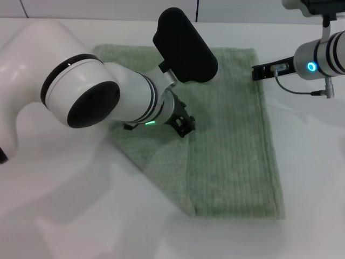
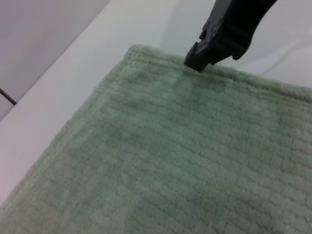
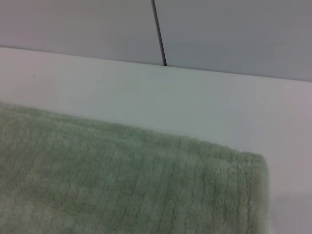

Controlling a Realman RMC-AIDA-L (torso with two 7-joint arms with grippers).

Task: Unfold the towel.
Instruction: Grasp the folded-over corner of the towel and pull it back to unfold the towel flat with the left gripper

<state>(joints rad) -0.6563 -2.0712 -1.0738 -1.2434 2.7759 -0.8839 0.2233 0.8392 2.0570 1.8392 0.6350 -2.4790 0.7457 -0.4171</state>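
The towel (image 1: 232, 145) is a pale green ribbed cloth lying folded on the white table, with a diagonal fold along its near left side. My left gripper (image 1: 182, 125) hangs low over the towel's left-middle part, its black fingers in plain view beyond the left arm's large white wrist. My right gripper (image 1: 256, 73) reaches in from the right and sits at the towel's far right corner. The left wrist view shows the towel (image 2: 170, 161) filling the picture, with the right gripper (image 2: 195, 58) tip right at its hemmed far edge. The right wrist view shows only a towel (image 3: 122, 185) corner on the table.
The white table (image 1: 312, 178) extends around the towel on all sides. A pale wall with a dark seam (image 3: 160, 34) rises behind the table's far edge. A grey cable (image 1: 294, 89) loops under the right arm's wrist.
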